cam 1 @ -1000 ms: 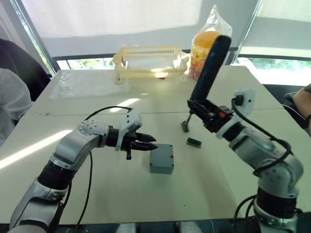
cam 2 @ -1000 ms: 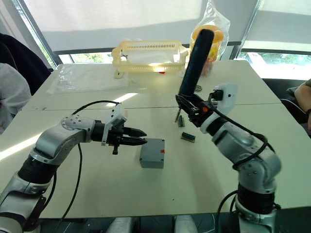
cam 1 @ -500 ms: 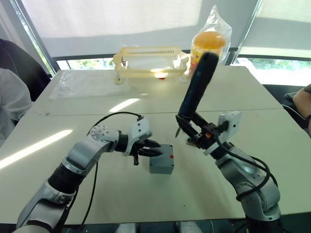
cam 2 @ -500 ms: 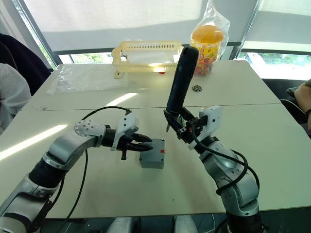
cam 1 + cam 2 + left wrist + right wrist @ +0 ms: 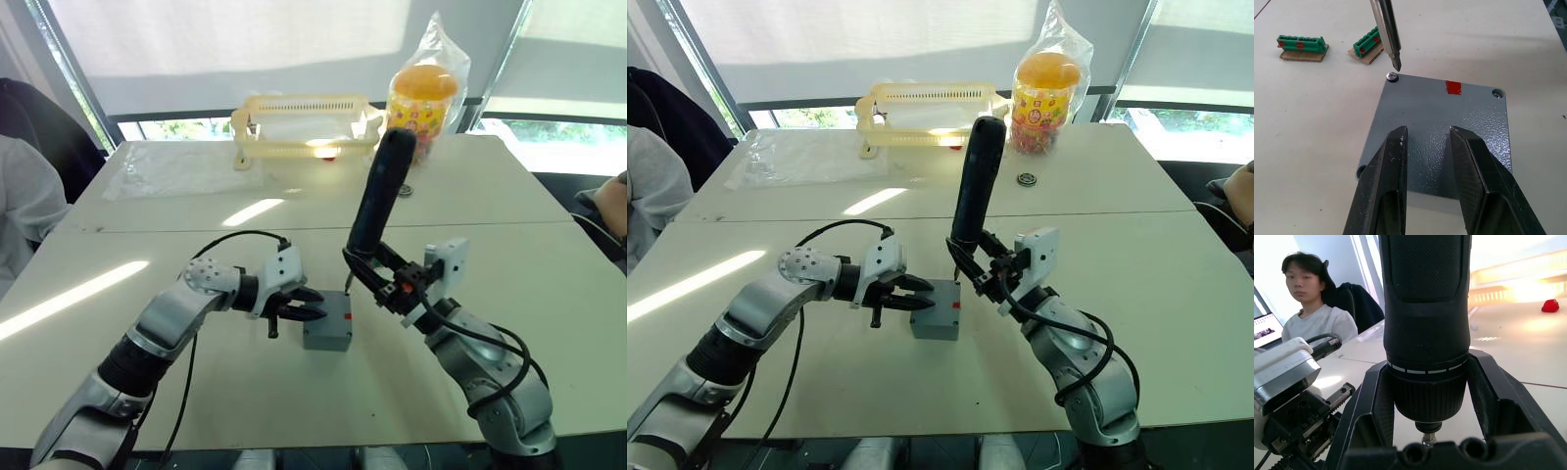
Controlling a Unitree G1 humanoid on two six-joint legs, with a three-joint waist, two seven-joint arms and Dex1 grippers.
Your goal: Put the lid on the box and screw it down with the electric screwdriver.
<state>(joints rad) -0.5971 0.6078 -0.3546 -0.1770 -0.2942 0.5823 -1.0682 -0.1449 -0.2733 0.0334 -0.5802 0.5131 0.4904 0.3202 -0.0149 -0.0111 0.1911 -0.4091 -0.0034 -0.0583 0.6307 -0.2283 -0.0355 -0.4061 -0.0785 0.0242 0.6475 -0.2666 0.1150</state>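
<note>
My left gripper [image 5: 1427, 147], fingers apart, over lid [image 5: 1437, 132]; screwdriver bit [image 5: 1388, 32] just above corner screw [image 5: 1392, 76].

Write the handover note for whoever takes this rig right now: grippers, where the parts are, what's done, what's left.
Left gripper: open, fingers resting on the lid, steadying it.
Right gripper: shut on the electric screwdriver, held nearly upright.
Lid sits on the box, mid-table.
Bit tip hovers just above one corner screw, not yet seated. Another screw sits in a neighbouring corner; the remaining corners can't be judged.
Left: lower bit into the screw, drive it, then do the rest.
</note>
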